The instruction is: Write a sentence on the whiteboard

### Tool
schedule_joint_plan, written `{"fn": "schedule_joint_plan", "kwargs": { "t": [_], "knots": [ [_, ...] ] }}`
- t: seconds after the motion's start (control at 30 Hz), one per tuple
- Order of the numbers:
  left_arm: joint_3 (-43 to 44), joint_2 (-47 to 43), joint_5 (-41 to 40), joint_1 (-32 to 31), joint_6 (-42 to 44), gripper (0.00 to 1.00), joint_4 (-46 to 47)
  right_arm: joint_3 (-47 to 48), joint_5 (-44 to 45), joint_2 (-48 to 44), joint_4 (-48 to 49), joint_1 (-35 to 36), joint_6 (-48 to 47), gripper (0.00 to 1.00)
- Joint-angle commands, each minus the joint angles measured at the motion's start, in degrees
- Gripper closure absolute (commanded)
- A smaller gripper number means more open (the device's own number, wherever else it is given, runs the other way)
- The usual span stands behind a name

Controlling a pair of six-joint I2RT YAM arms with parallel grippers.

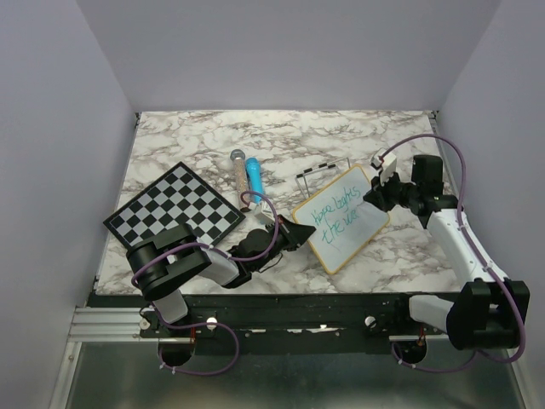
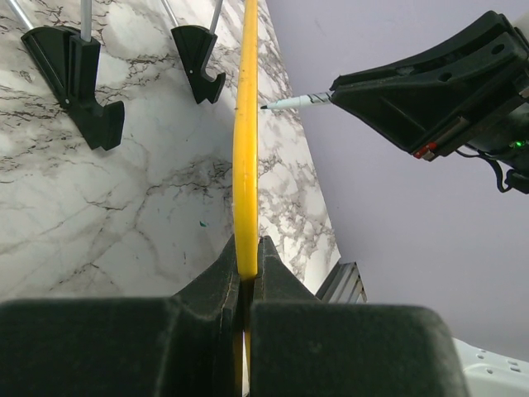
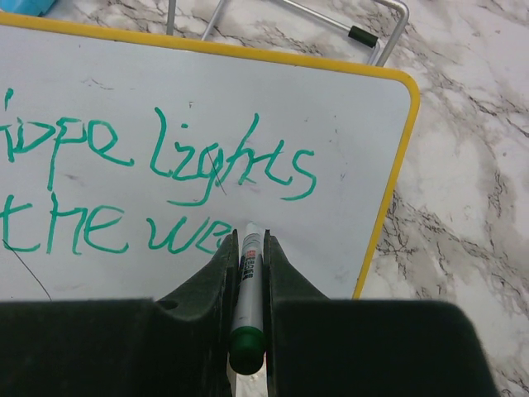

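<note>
Right end effector (image 3: 248,248) is clamped on a green-ended marker (image 3: 247,285). The marker points at the whiteboard (image 3: 347,116) just after the letters "we"; tip contact cannot be confirmed. Left end effector (image 2: 246,252) is closed on the board's yellow frame edge at its left corner. The whiteboard sits right of centre on the marbled surface (image 1: 213,136), between the two arms. The sentence (image 3: 157,186), in green, reads "Hope lights" above "the we". A chessboard (image 1: 174,213) lies to the left, apart from the board. A wire stand (image 3: 388,16) stands just behind the board.
</note>
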Motion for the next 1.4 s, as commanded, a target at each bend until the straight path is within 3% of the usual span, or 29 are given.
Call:
{"fn": "schedule_joint_plan", "kwargs": {
  "t": [0.0, 0.9, 1.37],
  "knots": [
    [-0.08, 0.60, 1.61, -0.10, 0.65, 1.00, 5.73, 1.65, 0.90, 1.03, 2.22, -0.10, 0.70, 0.99],
    [-0.08, 0.52, 1.52, -0.01, 0.74, 1.00, 5.73, -1.60, 0.55, -0.47, -4.98, -0.10, -4.57, 0.99],
    [-0.25, 0.34, 1.52, -0.01, 0.74, 1.00, 5.82, -0.90, 2.92, -0.47, -2.27, -0.18, -3.26, 0.99]
  ]
}}
